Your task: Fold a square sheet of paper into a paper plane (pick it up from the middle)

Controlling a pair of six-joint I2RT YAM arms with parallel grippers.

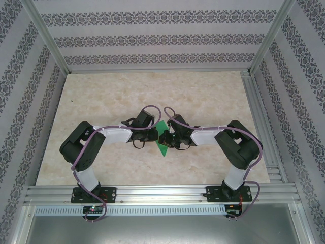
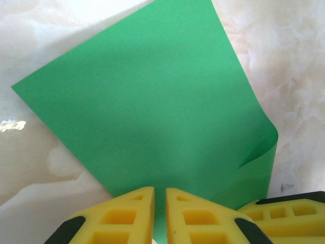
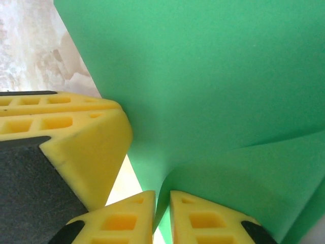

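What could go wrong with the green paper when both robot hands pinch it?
1. The left gripper and right gripper both have their open fingers around the square sheet of paper close together. If they pull apart, it might tear.
2. The sheet curls over near the right gripper, so a crooked crease could form there.
3. Each gripper sits near the paper's edge, so it might slip out.

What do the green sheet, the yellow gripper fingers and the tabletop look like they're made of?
Green sheet: thin matte paper, curling softly at one corner.
Gripper fingers: yellow moulded plastic or rubber, probably, with hollow cells.
Tabletop: glossy marble-patterned surface, maybe laminate; it shows glare.
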